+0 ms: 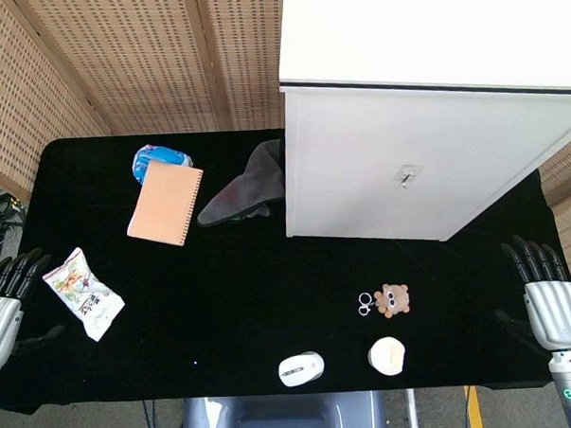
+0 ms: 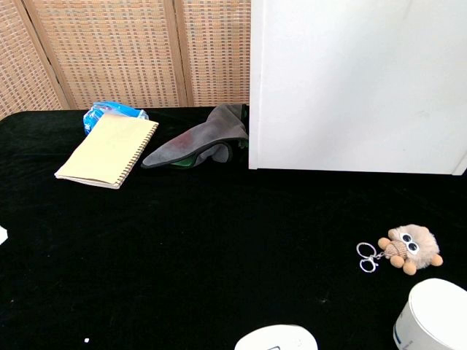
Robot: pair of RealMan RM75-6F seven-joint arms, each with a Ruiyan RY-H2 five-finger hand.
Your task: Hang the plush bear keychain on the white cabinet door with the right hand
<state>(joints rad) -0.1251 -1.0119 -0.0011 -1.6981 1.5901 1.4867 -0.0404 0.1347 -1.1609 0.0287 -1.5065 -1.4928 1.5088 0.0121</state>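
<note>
Lying on the black table (image 1: 242, 301) before the white cabinet door (image 1: 407, 175), rings toward the robot's left, the plush bear keychain (image 1: 392, 300) sits inboard of the right hand (image 1: 553, 307), which hovers empty, fingers apart, nearer than the left hand (image 1: 0, 307).

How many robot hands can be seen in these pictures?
2. The left hand is at the table's left edge, beside the snack packet. The right hand is at the right edge, near the white cabinet. Both hold nothing. The chest view shows neither.
</note>
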